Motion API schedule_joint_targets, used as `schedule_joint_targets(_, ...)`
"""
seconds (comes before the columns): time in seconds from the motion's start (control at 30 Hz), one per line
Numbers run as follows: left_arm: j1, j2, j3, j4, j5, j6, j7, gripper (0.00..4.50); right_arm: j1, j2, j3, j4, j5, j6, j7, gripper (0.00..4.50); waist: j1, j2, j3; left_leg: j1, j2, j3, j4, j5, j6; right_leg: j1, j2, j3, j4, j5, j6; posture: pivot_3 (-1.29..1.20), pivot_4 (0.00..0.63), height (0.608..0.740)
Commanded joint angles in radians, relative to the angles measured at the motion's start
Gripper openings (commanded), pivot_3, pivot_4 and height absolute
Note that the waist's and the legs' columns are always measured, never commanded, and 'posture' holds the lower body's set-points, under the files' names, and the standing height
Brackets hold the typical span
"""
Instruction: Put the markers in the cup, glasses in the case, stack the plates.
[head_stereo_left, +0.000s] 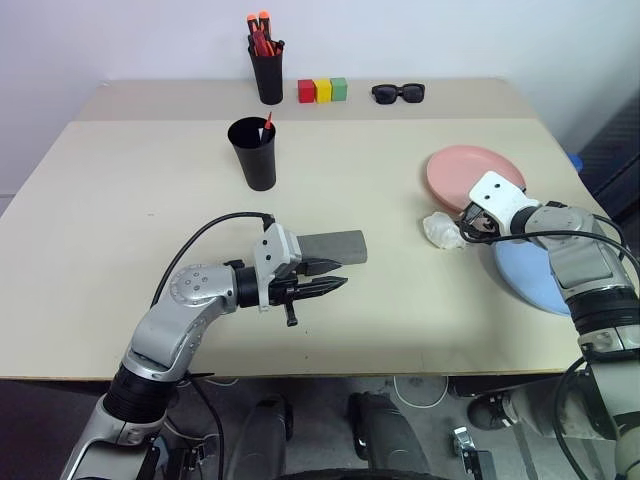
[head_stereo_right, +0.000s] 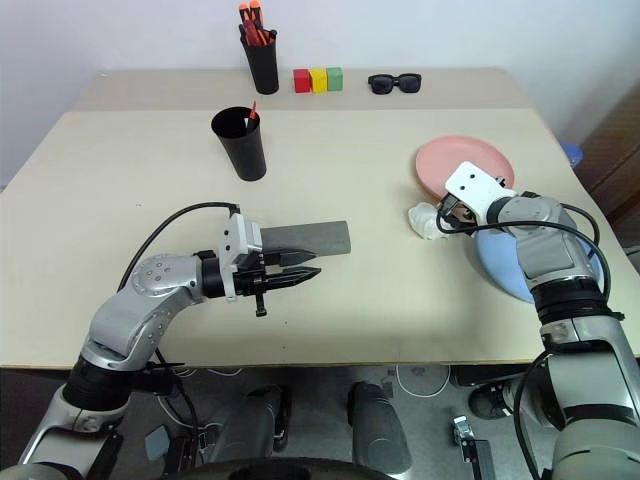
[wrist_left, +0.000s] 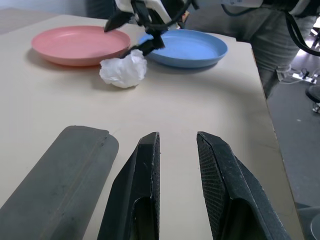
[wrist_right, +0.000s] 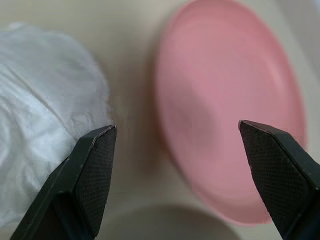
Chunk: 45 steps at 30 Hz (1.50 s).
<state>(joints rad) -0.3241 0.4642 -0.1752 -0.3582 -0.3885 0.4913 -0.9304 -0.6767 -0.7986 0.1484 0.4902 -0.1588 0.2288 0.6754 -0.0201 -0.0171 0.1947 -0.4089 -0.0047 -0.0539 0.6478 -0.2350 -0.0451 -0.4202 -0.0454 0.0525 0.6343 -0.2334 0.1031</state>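
While looking down over a beige bench, showed the left gripper low above its middle, jaws parted narrowly and holding nothing. Showed the grey glasses case lying flat just beside that gripper, on its far side. Showed the right gripper with jaws spread wide and empty, one fingertip touching or just beside a crumpled white paper wad, the other near the rim of the pink plate. Had the blue plate just beside the pink one, nearer the robot, unstacked. Left of centre, held a black cup with one red marker inside. Along the back edge, lined up a second black cup full of markers, then red, yellow and green blocks, then black sunglasses furthest right.
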Motion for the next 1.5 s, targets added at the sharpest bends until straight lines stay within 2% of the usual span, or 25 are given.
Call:
schedule_joint_targets(0.03, -0.015, -0.001, 0.006, -0.015, -0.017, -0.016, 0.002, 1.16, -0.019, 0.015, -0.002, 0.05, -0.019, -0.047, -0.011, 3.97, 0.0, 0.0, 0.0, 0.0, 0.0, 0.0, 0.0, 0.0, 0.0, 0.0, 0.0, 0.0, 0.0, 0.0, 0.0, 0.0, 0.15, 0.74)
schedule_joint_targets(0.1, -0.015, -0.004, 0.003, -0.013, -0.015, -0.018, 0.004, 1.16, -0.031, 0.032, -0.001, 0.104, -0.03, -0.074, -0.035, 3.97, 0.0, 0.0, 0.0, 0.0, 0.0, 0.0, 0.0, 0.0, 0.0, 0.0, 0.0, 0.0, 0.0, 0.0, 0.0, 0.0, 0.15, 0.74)
schedule_joint_targets(0.2, -0.015, -0.015, 0.007, -0.014, -0.019, -0.018, 0.015, 1.09, -0.047, 0.052, -0.002, 0.186, -0.043, -0.123, -0.065, 3.24, -0.001, 0.0, 0.0, 0.001, 0.0, 0.0, 0.0, 0.0, 0.0, 0.002, 0.0, 0.0, 0.0, 0.0, 0.0, 0.0, 0.15, 0.74)
schedule_joint_targets(0.4, -0.016, -0.028, 0.018, -0.016, -0.044, -0.005, 0.033, 1.09, -0.064, 0.059, -0.022, 0.228, -0.041, -0.185, -0.098, 0.13, 0.001, 0.0, 0.0, 0.002, 0.0, -0.001, 0.0, 0.0, 0.0, 0.004, 0.0, 0.0, -0.001, 0.0, 0.0, 0.0, 0.15, 0.74)
schedule_joint_targets(0.43, -0.016, -0.029, 0.017, -0.015, -0.046, -0.006, 0.035, 1.09, -0.064, 0.056, -0.023, 0.225, -0.044, -0.196, -0.105, 0.06, 0.001, 0.0, 0.0, 0.002, 0.0, -0.001, 0.0, 0.0, 0.0, 0.004, 0.0, 0.0, -0.001, 0.0, 0.0, 0.0, 0.15, 0.74)
schedule_joint_targets(0.6, -0.019, -0.054, 0.015, -0.009, -0.065, -0.01, 0.049, 1.09, -0.053, 0.034, -0.03, 0.178, -0.087, -0.268, -0.184, 0.06, 0.0, 0.001, 0.0, 0.002, 0.0, -0.001, 0.0, 0.0, 0.0, 0.004, 0.0, 0.0, -0.001, 0.0, 0.0, 0.0, 0.15, 0.74)
schedule_joint_targets(0.77, -0.037, -0.093, 0.033, 0.002, -0.103, 0.006, 0.069, 1.09, 0.038, -0.027, -0.095, -0.056, -0.086, -0.238, -0.214, 0.06, 0.005, 0.001, 0.0, 0.002, 0.0, -0.001, 0.0, 0.0, 0.0, 0.004, 0.0, 0.0, -0.001, 0.0, 0.0, 0.0, 0.15, 0.74)
schedule_joint_targets(0.93, -0.045, -0.092, 0.014, 0.017, -0.111, 0.004, 0.047, 1.09, 0.244, -0.121, -0.245, -0.407, 0.03, -0.051, -0.061, 0.06, 0.01, 0.001, 0.0, 0.002, 0.0, -0.002, 0.0, 0.0, 0.0, 0.004, 0.0, 0.0, -0.001, 0.0, 0.0, 0.0, 0.15, 0.74)
schedule_joint_targets(1.1, -0.08, -0.099, -0.005, 0.065, -0.118, -0.005, 0.005, 1.09, 0.574, -0.216, -0.468, -0.699, 0.147, 0.131, 0.124, 0.06, 0.01, 0.002, -0.001, 0.002, -0.001, -0.003, 0.001, 0.0, 0.0, 0.007, 0.0, -0.001, -0.003, -0.001, -0.001, 0.0, 0.15, 0.74)
schedule_joint_targets(1.2, -0.103, -0.102, -0.023, 0.096, -0.11, -0.019, -0.024, 1.09, 0.734, -0.221, -0.557, -0.779, 0.162, 0.188, 0.165, 0.06, 0.008, 0.002, -0.001, 0.004, -0.001, -0.003, 0.001, 0.0, 0.0, 0.009, 0.0, -0.001, -0.004, -0.003, -0.004, 0.0, 0.15, 0.74)
schedule_joint_targets(1.3, -0.123, -0.111, -0.033, 0.121, -0.104, -0.028, -0.041, 1.09, 0.801, -0.202, -0.579, -0.79, 0.161, 0.223, 0.153, 0.06, 0.0, 0.003, -0.001, 0.007, 0.0, 0.0, 0.001, 0.0, 0.001, 0.01, 0.0, 0.0, -0.004, -0.003, -0.004, 0.0, 0.15, 0.74)
schedule_joint_targets(1.4, -0.14, -0.119, -0.042, 0.138, -0.1, -0.034, -0.048, 1.09, 0.845, -0.187, -0.595, -0.822, 0.213, 0.269, 0.187, 0.9, 0.002, 0.003, -0.002, 0.008, 0.0, 0.0, 0.001, 0.0, 0.001, 0.011, 0.0, 0.0, -0.004, -0.003, -0.004, 0.0, 0.15, 0.74)
schedule_joint_targets(1.5, -0.146, -0.116, -0.041, 0.144, -0.099, -0.035, -0.054, 1.09, 0.811, -0.188, -0.592, -0.852, 0.225, 0.296, 0.164, 2.32, 0.003, 0.003, -0.002, 0.008, 0.0, 0.0, 0.001, 0.0, 0.001, 0.011, 0.0, 0.0, -0.004, -0.003, -0.004, 0.0, 0.15, 0.74)
